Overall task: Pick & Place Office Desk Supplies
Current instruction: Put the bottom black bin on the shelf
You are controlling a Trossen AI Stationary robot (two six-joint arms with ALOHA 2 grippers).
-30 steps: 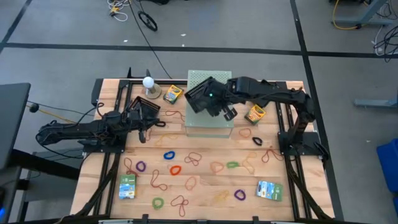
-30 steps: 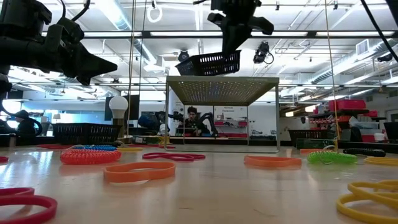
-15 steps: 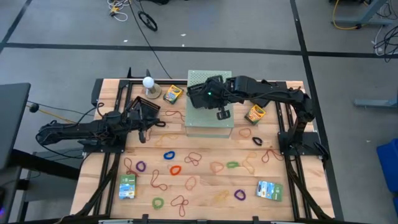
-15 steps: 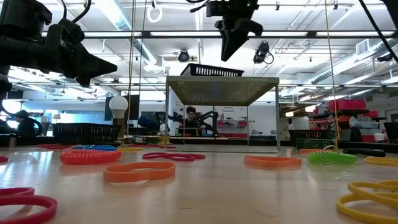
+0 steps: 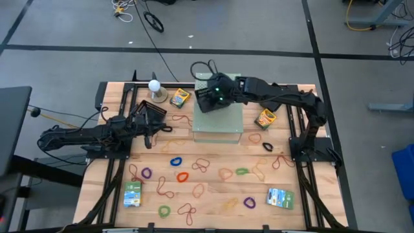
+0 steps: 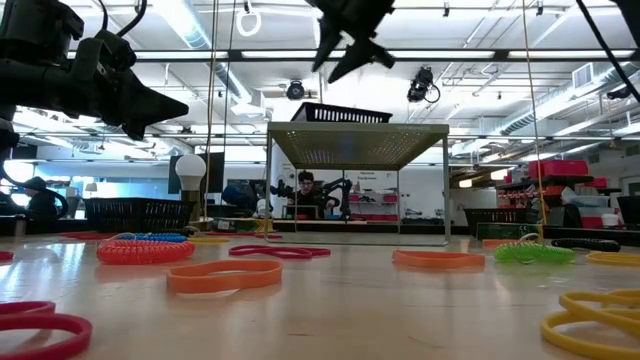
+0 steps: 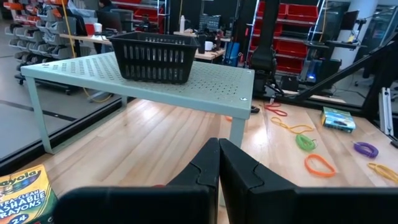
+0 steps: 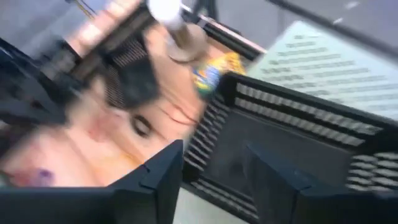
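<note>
My right end effector [image 5: 208,97] hangs open over the black mesh basket [image 5: 208,98] on the pale green perforated shelf [image 5: 223,126]; nearest supply, the yellow-green crayon box [image 5: 180,98], lies just left; left end effector [image 5: 150,123] shut.

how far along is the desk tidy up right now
Done: the black basket stands on the green perforated shelf, and the open right gripper is above it, holding nothing. In hand: nothing; the shut left gripper waits. Left: rubber bands, crayon boxes and packets all lie on the table.
</note>
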